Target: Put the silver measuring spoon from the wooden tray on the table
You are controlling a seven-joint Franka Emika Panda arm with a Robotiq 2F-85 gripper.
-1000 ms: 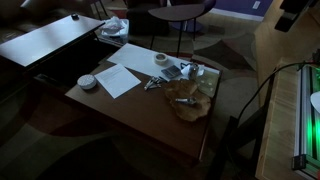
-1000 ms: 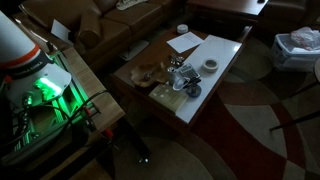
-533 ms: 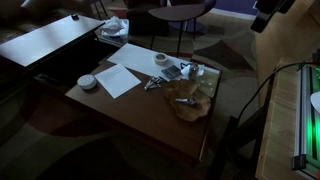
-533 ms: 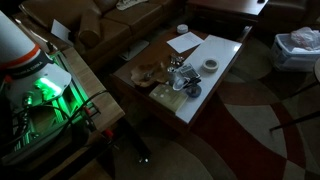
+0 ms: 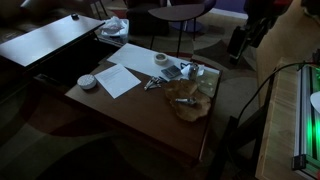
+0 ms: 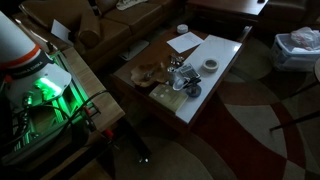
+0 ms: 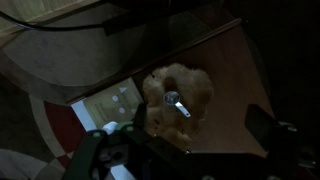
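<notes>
Not started: silver measuring spoon (image 5: 184, 101) in wooden tray (image 5: 196, 109), bench (image 5: 135, 115) right end; gripper (image 7: 190, 150) released, empty, well above. Pick + place remain.

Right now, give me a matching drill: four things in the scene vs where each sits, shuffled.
1. silver measuring spoon
2. white paper sheet
3. small round white dish
4. gripper

A. in the air, touching nothing
B. on the wooden tray
C. flat on the table, between dish and utensil bunch
D. by the table's edge, beside the paper

Pairs: 1-B, 2-C, 3-D, 4-A
</notes>
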